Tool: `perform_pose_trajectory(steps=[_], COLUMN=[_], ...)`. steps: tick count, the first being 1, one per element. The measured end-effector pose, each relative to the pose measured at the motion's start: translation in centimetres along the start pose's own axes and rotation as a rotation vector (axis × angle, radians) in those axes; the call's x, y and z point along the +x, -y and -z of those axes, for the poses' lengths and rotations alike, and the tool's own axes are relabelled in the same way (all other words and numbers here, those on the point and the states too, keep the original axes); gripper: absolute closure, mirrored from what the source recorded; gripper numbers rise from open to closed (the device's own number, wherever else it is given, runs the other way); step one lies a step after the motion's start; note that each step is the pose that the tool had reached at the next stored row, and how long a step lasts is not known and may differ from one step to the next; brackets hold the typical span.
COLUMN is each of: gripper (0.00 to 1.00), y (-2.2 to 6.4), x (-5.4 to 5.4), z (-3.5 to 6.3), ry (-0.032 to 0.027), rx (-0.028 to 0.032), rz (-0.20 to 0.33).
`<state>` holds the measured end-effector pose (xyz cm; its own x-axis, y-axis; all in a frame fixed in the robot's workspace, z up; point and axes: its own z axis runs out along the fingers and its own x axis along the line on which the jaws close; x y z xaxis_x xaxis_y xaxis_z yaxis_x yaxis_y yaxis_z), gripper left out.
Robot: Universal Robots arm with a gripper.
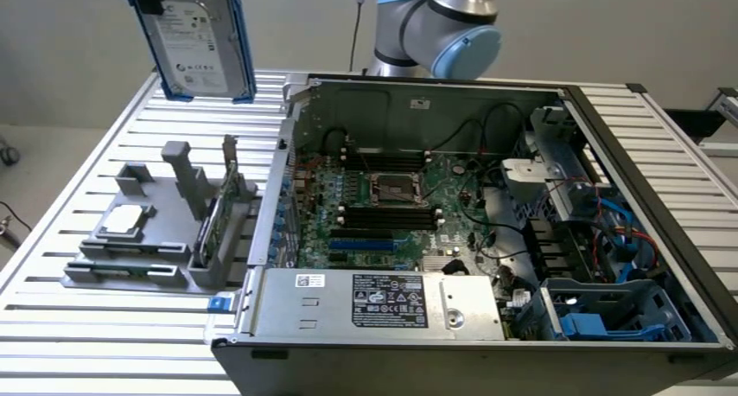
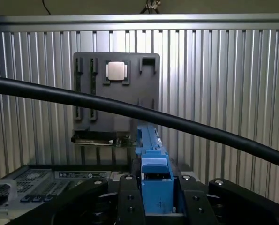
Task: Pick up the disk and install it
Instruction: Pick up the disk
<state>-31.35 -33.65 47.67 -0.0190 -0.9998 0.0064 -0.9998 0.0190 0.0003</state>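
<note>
On a slatted metal table [image 1: 69,167], before a plain grey wall, stand one open computer case [image 1: 645,145] and one grey holder [image 1: 155,249]. The case contains one green motherboard [image 1: 450,184] and one labelled silver box [image 1: 328,309]. The holder carries one small silver chip [image 1: 124,219]. The one disk [image 1: 196,37] hangs upright above the table at the exterior view's left. The gripper [image 2: 155,194] is clamped on its blue frame.

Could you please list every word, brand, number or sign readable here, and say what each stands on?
None can be read for certain.
On the disk, the white label: print and symbols, too small to read.
On the silver box, the black-and-white label: too small to read.
On that box, the small white sticker: blurred.
In the wrist view, the strip label: blurred.
</note>
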Motion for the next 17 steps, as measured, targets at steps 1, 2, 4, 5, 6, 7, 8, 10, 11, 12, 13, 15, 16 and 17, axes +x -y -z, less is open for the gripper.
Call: perform_pose_trajectory(steps=[1, 2, 4, 5, 6, 7, 8, 10, 11, 12, 13, 15, 16, 17], gripper=[0.67, 0.67, 0.67, 0.67, 0.67, 0.67, 0.67, 0.67, 0.67, 0.67, 0.67, 0.67, 0.67, 0.67], y=[0.48, 0.93, 1.83, 2.24, 2.63, 3.02, 3.38, 4.06, 4.4, 4.73, 5.05, 5.68, 6.0, 6.31], x=[0.1, 0.2, 0.5, 0.7, 0.8, 1.0, 1.2, 1.7, 1.9, 2.1, 2.3, 2.7, 3.0, 3.2], z=[0.15, 0.27, 0.44, 0.51, 0.57, 0.64, 0.69, 0.81, 0.87, 0.92, 0.97, 1.1, 1.17, 1.23], ry=[0.0, 0.0, 0.0, 0.0001, 0.0001, 0.0001, 0.0002, 0.0003, 0.0003, 0.0004, 0.0006, 0.0007, 0.0006, 0.0006], rx=[0.0, -0.0001, -0.0003, -0.0004, -0.0005, -0.0006, -0.0005, -0.0005, -0.0006, -0.0004, -0.0003, -0.0004, -0.0006, -0.0006], rz=[0.0, 0.0, 0.0, 0.0, 0.0, 0.0, 0.0, 0.0, 0.0, 0.0, 0.0, 0.0, 0.0, 0.0])
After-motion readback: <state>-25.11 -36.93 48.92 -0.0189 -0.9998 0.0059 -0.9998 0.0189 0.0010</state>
